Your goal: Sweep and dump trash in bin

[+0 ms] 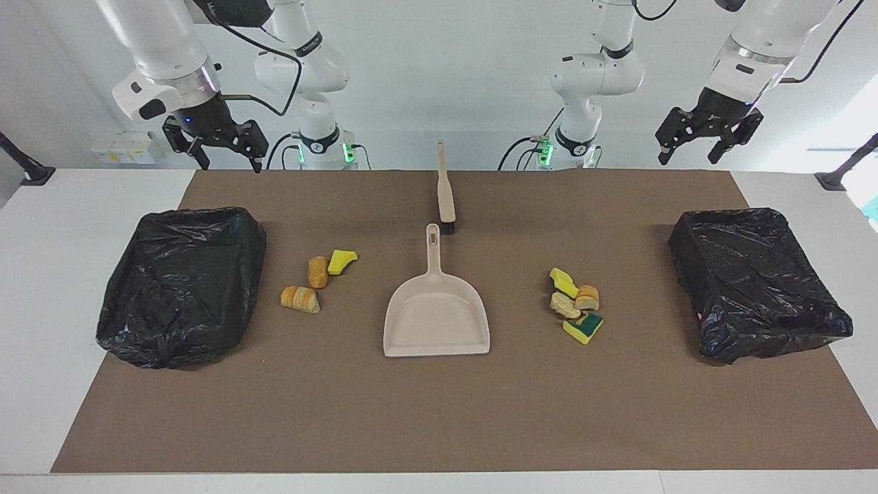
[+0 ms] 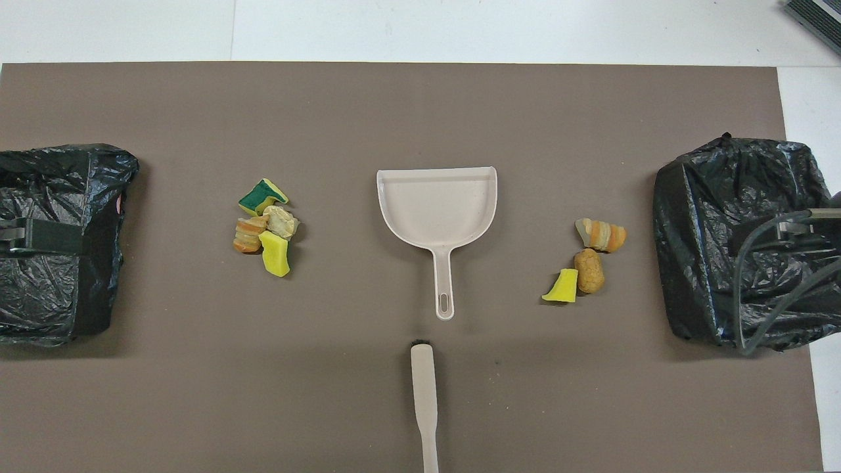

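A brown mat covers the white table, a power strip by the wall.

A robotics lab: two white arms bolted at a white table; bare white walls

White table — brown mat on top
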### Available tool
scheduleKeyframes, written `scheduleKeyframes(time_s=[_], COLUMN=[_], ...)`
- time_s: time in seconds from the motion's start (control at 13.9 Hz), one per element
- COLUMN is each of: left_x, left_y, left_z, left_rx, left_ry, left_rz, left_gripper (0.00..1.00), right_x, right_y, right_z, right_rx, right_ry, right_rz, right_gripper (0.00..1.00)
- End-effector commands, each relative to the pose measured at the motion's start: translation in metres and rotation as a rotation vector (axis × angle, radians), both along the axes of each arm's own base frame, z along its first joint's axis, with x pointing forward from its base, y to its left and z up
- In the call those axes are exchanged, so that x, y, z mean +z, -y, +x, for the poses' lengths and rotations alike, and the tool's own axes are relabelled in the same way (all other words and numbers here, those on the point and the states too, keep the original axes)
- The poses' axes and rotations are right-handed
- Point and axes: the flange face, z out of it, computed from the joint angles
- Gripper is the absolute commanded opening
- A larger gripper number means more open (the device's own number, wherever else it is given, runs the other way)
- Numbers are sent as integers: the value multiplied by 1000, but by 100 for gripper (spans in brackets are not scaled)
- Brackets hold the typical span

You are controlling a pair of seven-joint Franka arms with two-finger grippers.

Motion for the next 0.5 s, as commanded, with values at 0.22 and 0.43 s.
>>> scheduleKeyframes(time_s=[0.22,0.43], left_x=[-8,-38], left_y=[22,47], left_z=[-25,-39], left_rx=[-40,-76], left_ry=[-33,-68], left_rz=[12,23], left_gripper=[100,100], right_x=[-21,-38], right_y=[-19,-60], right_z=[9,20], right_rx=[46,111], right_ry=[-38,-64], right_rz=[48,77], right_gripper=[100,100])
